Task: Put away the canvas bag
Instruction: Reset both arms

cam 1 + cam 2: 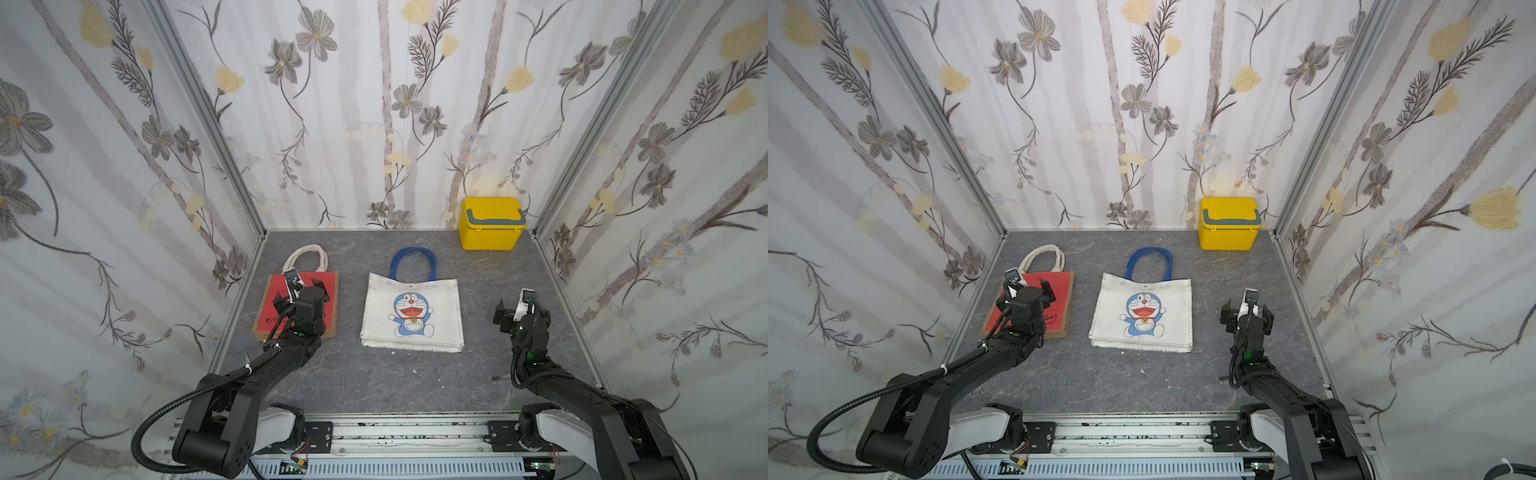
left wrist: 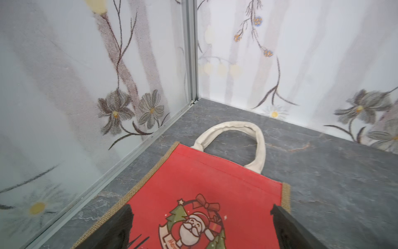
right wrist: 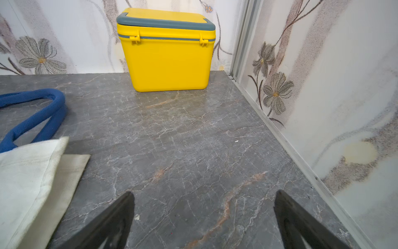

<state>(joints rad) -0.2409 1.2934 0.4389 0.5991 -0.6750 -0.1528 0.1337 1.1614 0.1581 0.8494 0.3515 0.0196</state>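
Jaws gape wide, white canvas bag flat between them.

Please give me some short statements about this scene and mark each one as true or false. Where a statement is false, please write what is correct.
1. The white bag lies flat on the table. True.
2. The lid of the yellow box is open. False: the lid is shut, and its grey handle is folded down on top.
3. The left gripper is above the red bag with its jaws apart. True.
4. The right gripper holds the blue handles. False: it is open and empty above bare table, beside the white bag; the handles lie untouched on the table.
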